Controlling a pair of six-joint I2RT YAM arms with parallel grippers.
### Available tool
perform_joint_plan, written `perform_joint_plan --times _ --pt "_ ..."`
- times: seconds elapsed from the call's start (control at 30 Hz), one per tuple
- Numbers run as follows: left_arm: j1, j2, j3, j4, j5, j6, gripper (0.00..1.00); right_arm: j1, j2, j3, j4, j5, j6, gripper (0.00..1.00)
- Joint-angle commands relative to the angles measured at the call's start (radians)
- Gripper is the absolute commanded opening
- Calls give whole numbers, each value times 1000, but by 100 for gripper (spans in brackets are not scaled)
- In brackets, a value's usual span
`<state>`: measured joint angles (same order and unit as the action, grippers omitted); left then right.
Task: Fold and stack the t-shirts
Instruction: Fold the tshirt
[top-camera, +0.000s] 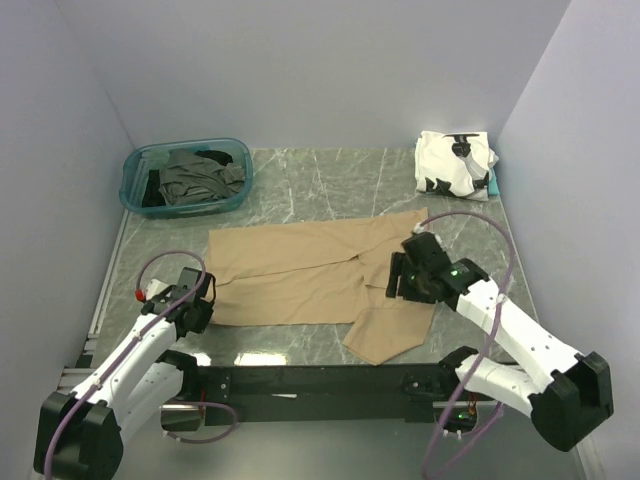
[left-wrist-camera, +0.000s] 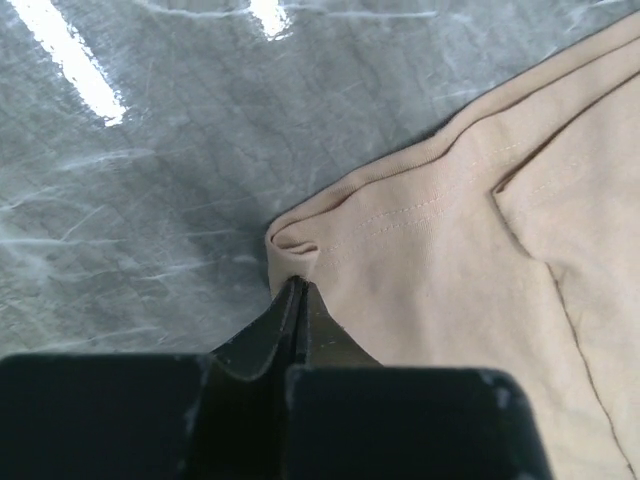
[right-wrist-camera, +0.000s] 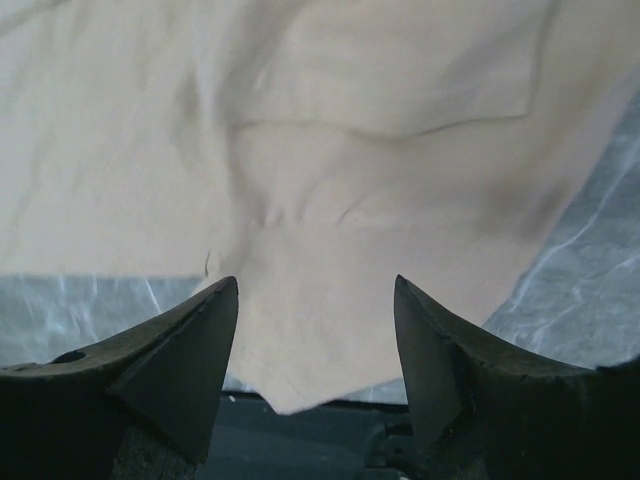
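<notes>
Tan shirt (top-camera: 300, 272), spread wide across the middle of the table (top-camera: 330, 180), mostly flat, long side running left to right. One flap of it, seemingly a sleeve, hanging toward the near edge on the right. Far right corner stretched out toward the back of the table.

Left end effector (left-wrist-camera: 297, 288) at the near-left corner of the tan shirt, clenched on the hem, fingers pressed together with only a thin line between them. Cloth puckered into a small fold just beyond the tips. Double stitching plain along the edge. Grey-green marble bare to the left of that corner.

Right end effector (right-wrist-camera: 315, 290) released, fingers wide apart, hovering over the right part of the shirt near a seam, only tan cloth below the gap. Not touching the cloth. In the overhead view, set at the right edge of the shirt body, just above the near flap.

White shirt (top-camera: 455, 162) with black patches, folded into a compact bundle, at the far right corner of the table, well apart from the tan one. Teal sliver (top-camera: 493, 184) showing under its right side.

Bin (top-camera: 134, 180), teal and see-through, at the far left corner, holding a crumpled grey shirt (top-camera: 198, 172) and black cloth (top-camera: 153, 192) at its left side. Near the tan shirt, not touching it.
</notes>
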<state>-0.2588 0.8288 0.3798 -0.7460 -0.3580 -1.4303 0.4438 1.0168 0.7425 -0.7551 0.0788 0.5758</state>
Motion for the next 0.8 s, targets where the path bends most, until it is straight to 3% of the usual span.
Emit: perform_joint_plan --times 0.0,0.17,0.33,0.47,0.67,0.7,0.73,0.77 --pt "0 -20 -9 36 -32 18 1 160 -24 8 -105 22 9 70" --pt "0 -85 -27 54 -29 34 1 367 -37 -26 -199 62 81 67" --pt "0 -148 -39 53 -29 31 1 666 -14 -52 -142 -8 197 65" --pt "-2 -163 -42 57 -33 39 1 794 100 -32 -128 27 213 64" --pt "0 -140 -38 27 -29 13 1 843 229 -21 -138 53 234 63" --pt "0 -129 -33 17 -32 -2 5 845 235 -23 -122 52 237 63" --pt "0 -122 -30 10 -32 -8 20 846 238 -26 -116 50 237 63" --pt "-2 -109 -27 10 -32 -10 26 843 238 -31 -109 58 242 63"
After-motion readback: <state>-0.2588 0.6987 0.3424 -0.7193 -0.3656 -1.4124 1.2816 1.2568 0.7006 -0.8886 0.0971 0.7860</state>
